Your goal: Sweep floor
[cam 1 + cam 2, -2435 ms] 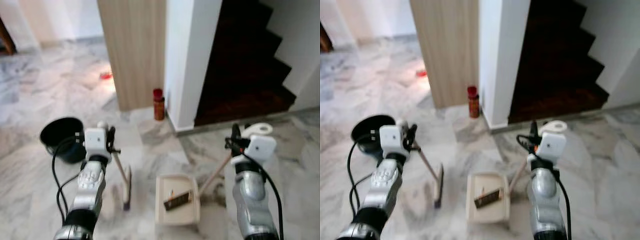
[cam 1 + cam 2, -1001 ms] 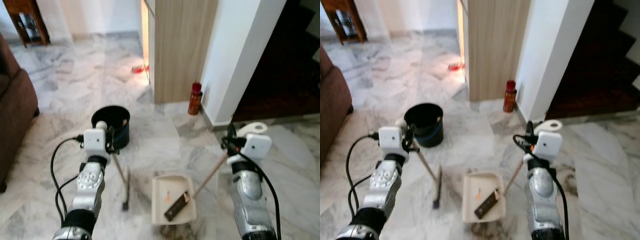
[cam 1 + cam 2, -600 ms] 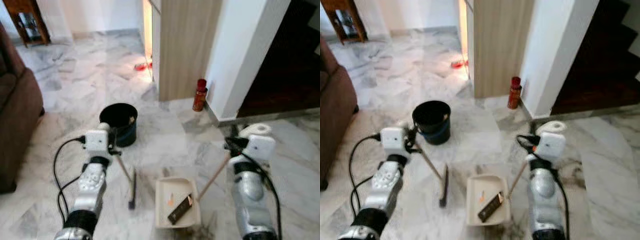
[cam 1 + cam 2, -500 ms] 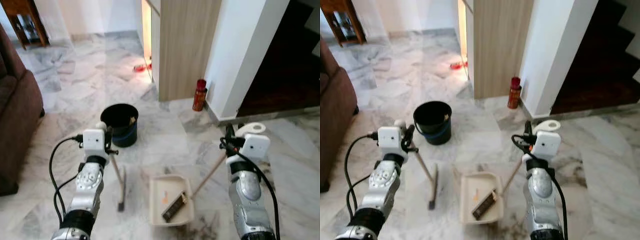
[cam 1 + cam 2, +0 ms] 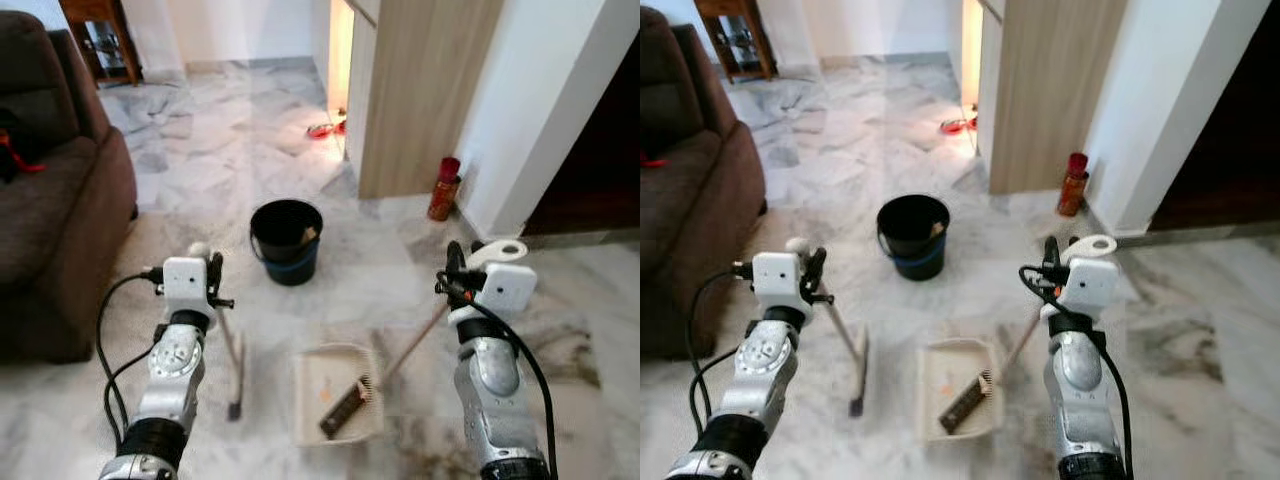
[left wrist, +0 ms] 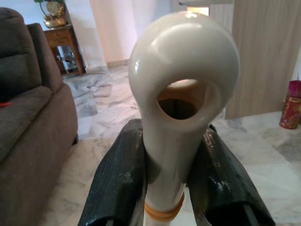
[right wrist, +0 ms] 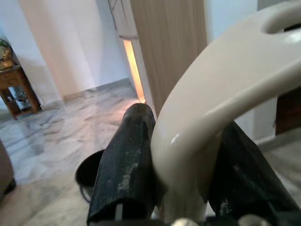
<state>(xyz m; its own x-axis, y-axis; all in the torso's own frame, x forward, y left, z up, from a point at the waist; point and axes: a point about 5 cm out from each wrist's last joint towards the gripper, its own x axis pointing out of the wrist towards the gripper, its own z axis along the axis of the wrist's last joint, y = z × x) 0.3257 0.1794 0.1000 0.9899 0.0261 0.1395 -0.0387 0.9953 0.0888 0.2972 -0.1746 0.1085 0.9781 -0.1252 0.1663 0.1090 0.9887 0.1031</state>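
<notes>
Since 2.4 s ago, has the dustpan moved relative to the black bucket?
Yes. The dustpan now sits nearer the black bucket, right and in front of it; the right end effector carries it.

- Private home, living area: brown upholstered sofa [image 5: 55, 190] at the left.
- Grey-veined marble floor [image 5: 200, 150] throughout.
- Small wooden side table [image 5: 732, 35] against the white far wall.
- Wood-panelled partition [image 5: 420, 90] beside a white pillar [image 5: 540, 100].

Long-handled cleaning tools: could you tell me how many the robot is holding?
2: a broom in the left gripper, and a dustpan by its handle in the right gripper.
</notes>
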